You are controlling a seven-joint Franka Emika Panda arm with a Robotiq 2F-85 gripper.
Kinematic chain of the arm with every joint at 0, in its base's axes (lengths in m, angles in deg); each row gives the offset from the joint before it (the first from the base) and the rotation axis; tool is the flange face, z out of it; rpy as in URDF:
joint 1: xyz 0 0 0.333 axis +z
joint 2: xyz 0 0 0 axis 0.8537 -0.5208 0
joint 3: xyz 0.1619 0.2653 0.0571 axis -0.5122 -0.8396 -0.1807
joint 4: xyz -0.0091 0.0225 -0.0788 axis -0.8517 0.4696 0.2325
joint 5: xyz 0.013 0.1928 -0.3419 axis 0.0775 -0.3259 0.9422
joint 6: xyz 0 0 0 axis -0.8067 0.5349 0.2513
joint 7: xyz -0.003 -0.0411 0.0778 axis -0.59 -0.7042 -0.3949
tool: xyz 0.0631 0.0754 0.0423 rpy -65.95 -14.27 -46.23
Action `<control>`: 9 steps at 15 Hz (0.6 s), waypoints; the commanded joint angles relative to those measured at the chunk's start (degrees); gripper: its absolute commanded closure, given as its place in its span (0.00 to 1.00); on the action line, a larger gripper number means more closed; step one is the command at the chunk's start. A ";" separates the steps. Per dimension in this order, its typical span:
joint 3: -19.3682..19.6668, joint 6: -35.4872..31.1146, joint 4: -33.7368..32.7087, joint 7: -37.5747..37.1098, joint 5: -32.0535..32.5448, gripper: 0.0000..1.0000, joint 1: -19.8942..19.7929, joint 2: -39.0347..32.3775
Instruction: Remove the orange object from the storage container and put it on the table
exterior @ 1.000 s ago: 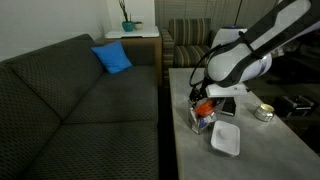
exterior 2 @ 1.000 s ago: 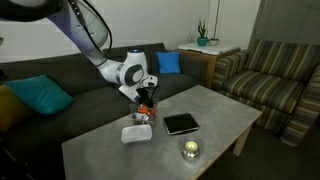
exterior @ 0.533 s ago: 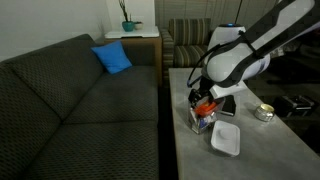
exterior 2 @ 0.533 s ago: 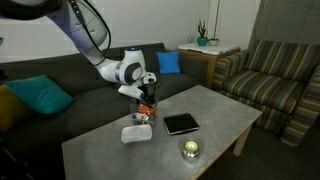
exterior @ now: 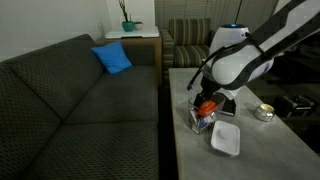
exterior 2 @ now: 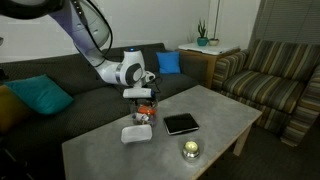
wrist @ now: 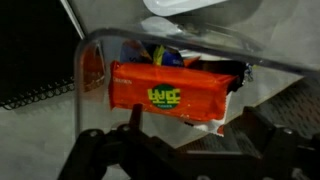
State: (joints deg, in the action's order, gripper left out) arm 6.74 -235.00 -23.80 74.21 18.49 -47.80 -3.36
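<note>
Gripper (wrist: pixel 172 152): jaws spread wide and holding nothing. Its dark fingers (wrist: pixel 100 150) frame the bottom of the wrist view.
Orange object (wrist: pixel 170 95): a flat orange-red packet with green lettering, lying across the inside of the storage container directly ahead of the gripper, not gripped.
Storage container (wrist: pixel 92 60): clear, thin-walled box with a rounded rim. A blue item (wrist: pixel 170 57) lies in it behind the packet.
Exterior check: in both exterior views the gripper (exterior: pixel 205 97) (exterior 2: pixel 144 97) hangs just over the box (exterior: pixel 203 122) (exterior 2: pixel 145 116), and the packet shows as an orange spot at the box's top (exterior: pixel 208 104).
Worktop (exterior: pixel 270 150): plain grey, carrying the box near the edge that faces the sofa.
White tray (exterior: pixel 226 138): flat and square, just beside the box.
Notebook (exterior 2: pixel 181 123): a dark flat slab lying near the tray, apart from it.
Round tin (exterior 2: pixel 190 149): small — well apart from the box.
Sofa (exterior: pixel 70 100): dark grey, alongside the worktop, with a blue cushion (exterior: pixel 112 57) in its far corner.
Side table (exterior: pixel 135 38): wooden, past the sofa, with a potted plant (exterior: pixel 127 22) on top.
</note>
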 commanded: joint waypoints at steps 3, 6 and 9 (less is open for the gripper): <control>-3.28 -0.25 2.27 16.87 4.17 0.00 -3.28 -0.68; -3.70 0.28 2.51 24.72 6.15 0.00 -3.47 -0.85; -3.18 0.63 2.40 32.52 6.90 0.00 -2.76 -1.15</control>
State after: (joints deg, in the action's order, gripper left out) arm 4.25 -234.97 -22.52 99.72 23.66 -49.99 -4.52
